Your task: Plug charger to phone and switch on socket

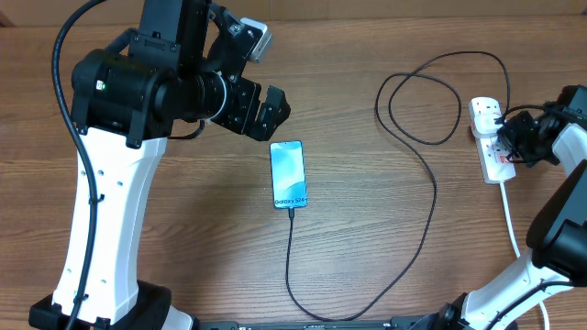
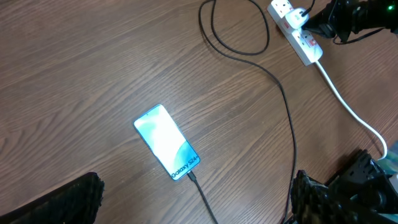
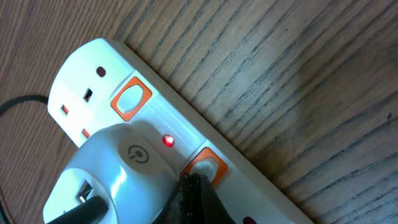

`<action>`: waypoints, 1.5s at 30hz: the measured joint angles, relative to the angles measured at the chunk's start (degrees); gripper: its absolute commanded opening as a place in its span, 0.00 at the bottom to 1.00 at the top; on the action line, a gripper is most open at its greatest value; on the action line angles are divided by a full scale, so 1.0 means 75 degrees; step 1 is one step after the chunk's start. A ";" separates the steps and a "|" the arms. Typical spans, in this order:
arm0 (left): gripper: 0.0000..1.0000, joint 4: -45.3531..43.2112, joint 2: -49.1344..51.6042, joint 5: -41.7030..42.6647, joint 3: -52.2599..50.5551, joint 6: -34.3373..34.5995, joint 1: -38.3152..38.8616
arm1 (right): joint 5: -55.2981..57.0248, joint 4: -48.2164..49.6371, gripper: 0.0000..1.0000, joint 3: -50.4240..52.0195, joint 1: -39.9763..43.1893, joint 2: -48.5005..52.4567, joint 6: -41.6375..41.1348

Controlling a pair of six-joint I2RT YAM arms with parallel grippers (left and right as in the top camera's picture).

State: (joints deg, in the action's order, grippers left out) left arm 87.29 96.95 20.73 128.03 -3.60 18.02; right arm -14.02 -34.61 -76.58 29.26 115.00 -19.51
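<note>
I see the phone (image 1: 287, 174) mid-table, its screen lit, with the charger (image 1: 431, 197) in its near end and looping right to the socket (image 1: 496, 165). My left gripper (image 1: 268, 110) hangs spread just far-left of the phone. My right gripper (image 3: 191, 190), fingers pressed together, touches an orange switch (image 3: 208, 167) beside a red light (image 3: 168, 140).

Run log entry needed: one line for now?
charger in phone | right gripper at socket switch | red light on | left gripper open
</note>
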 measured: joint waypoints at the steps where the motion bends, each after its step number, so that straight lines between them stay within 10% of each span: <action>1: 1.00 -0.0003 0.0000 0.0000 0.0000 0.0000 0.0000 | 0.0003 -0.0003 0.04 0.0003 0.0000 0.0000 -0.0003; 19: 1.00 -0.0003 0.0006 0.0000 0.0000 0.0000 0.0003 | -0.0321 -0.1230 0.04 0.0038 -0.0306 -0.0312 -0.0373; 31: 1.00 0.0000 0.0006 0.0000 0.0000 0.0000 0.0000 | 0.0160 -0.2005 0.04 0.0154 -0.0242 -0.4115 -0.0356; 45: 1.00 -0.0006 0.0012 -0.0003 0.0000 0.0000 0.0000 | -0.0484 -0.3019 0.04 0.0154 -0.3657 -0.5721 0.0933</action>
State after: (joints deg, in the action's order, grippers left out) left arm 87.24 97.03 20.71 128.03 -3.60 18.02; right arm -17.65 -57.25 -75.42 1.83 72.10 -12.51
